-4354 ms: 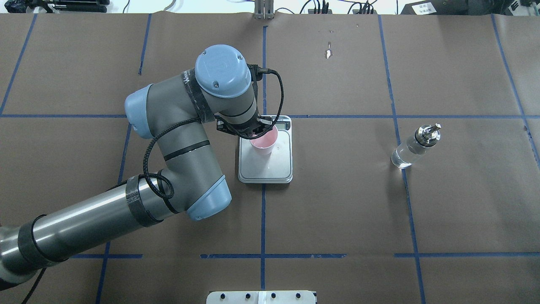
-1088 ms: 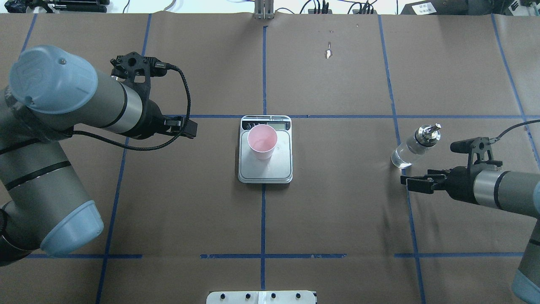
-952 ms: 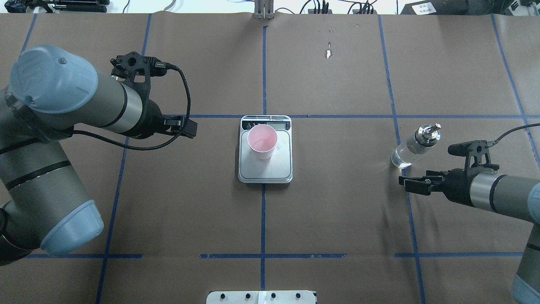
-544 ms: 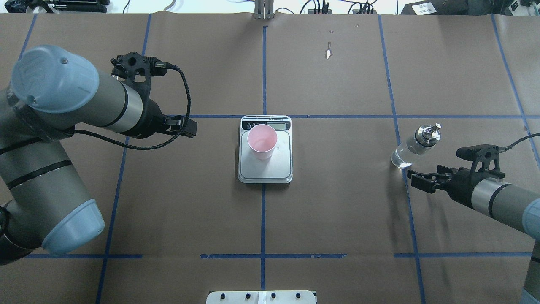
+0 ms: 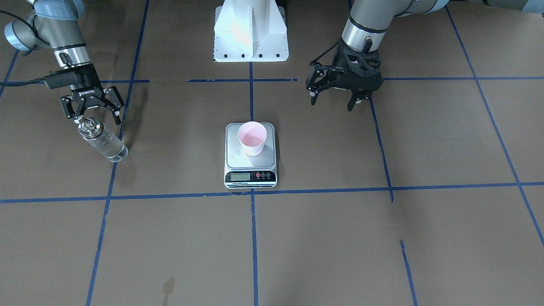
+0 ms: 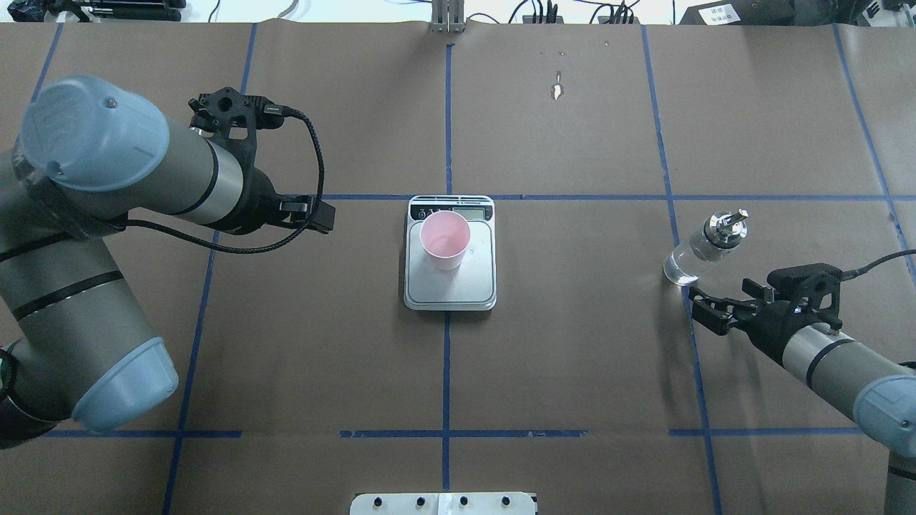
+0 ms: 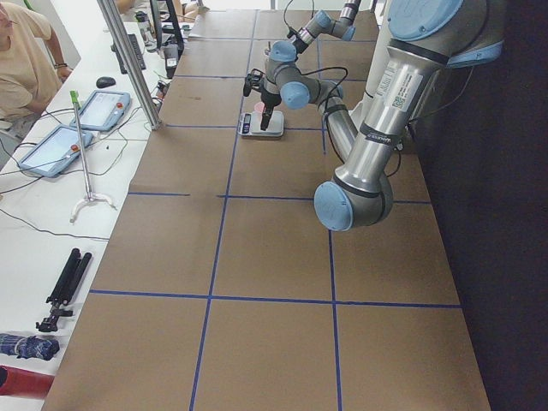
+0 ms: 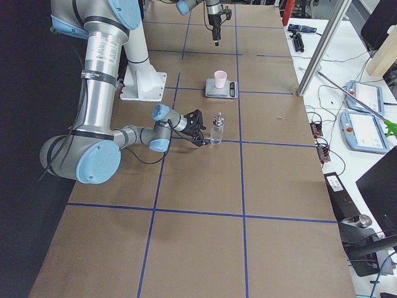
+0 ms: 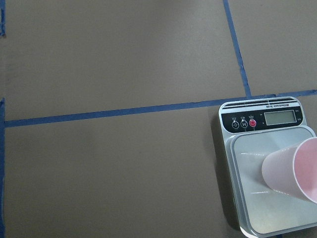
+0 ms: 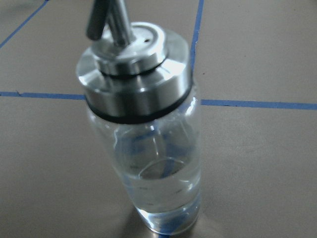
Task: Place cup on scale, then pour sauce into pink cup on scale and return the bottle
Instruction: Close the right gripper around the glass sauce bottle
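Note:
The pink cup (image 5: 252, 138) stands upright on the steel scale (image 5: 233, 158), also in the overhead view (image 6: 445, 239) and the left wrist view (image 9: 292, 169). The clear glass bottle (image 6: 701, 250) with a silver pourer cap stands on the table at the right, holding clear sauce (image 10: 158, 193). My right gripper (image 6: 701, 307) is open, just on the near side of the bottle and apart from it; the front view (image 5: 92, 111) shows its jaws spread behind the cap. My left gripper (image 5: 332, 104) is open and empty, well left of the scale.
The table is covered in brown paper with a blue tape grid. The robot's white base (image 5: 250, 29) sits at the near middle edge. The scale's display strip (image 6: 452, 209) faces the far side. A small stain (image 5: 169, 287) marks the paper on the operators' side.
My left gripper let go of the cup and drew back to the left, then stayed still. My right gripper came in and swung toward the bottle's near side, staying open.

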